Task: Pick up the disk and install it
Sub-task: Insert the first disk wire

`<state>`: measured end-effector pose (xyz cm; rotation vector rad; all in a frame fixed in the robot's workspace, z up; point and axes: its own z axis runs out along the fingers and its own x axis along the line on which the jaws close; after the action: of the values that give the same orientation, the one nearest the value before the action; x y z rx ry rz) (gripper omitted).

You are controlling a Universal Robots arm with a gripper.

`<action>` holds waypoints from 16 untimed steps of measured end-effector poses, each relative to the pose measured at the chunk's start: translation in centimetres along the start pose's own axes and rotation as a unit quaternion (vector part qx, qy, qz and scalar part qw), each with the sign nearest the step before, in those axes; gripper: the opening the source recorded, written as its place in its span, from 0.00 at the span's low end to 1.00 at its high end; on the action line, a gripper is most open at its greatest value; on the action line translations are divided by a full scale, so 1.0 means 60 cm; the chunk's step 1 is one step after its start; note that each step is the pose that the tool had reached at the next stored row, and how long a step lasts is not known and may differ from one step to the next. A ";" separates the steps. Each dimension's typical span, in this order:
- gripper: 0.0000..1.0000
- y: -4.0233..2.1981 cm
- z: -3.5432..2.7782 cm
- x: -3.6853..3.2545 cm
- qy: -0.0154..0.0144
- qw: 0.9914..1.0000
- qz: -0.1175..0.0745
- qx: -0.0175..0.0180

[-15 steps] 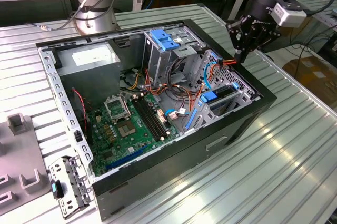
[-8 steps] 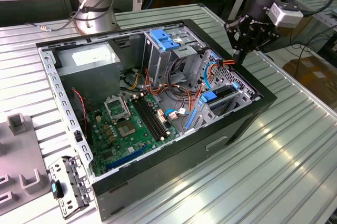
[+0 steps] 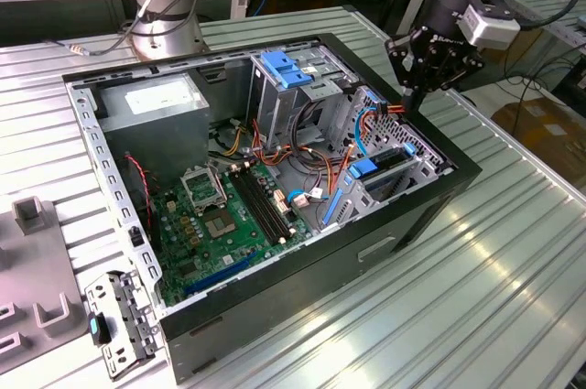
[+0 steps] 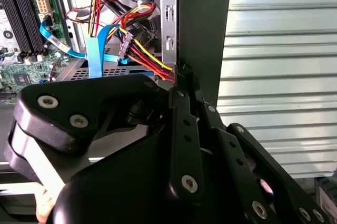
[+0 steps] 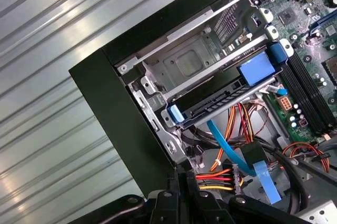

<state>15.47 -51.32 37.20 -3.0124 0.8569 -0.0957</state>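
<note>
Open computer case (image 3: 302,302) lying on its side on a ribbed metal table (image 3: 494,288), seen in the exterior view. The disk (image 3: 394,158) sits in the drive cage at the case's corner towards the exterior view's right. In the first wrist view the disk (image 5: 216,103) presents a dark edge between two blue rail tabs, slotted beneath a bare metal bay. The gripper (image 3: 412,101) hangs over the case's far wall, just above that cage, apart from the disk. In both wrist views its fingertips are closed on a bundle of red, yellow and black wires (image 5: 216,176), right next to a flat blue cable (image 5: 226,150). The motherboard (image 3: 229,224) covers part of the case floor. A grey power supply (image 3: 151,101) occupies the far corner towards the exterior view's left.
</note>
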 end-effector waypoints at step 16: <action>0.16 0.007 -0.001 -0.011 0.003 0.993 0.118 -0.007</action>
<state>14.68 -51.32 37.18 -2.8973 1.2085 -0.0967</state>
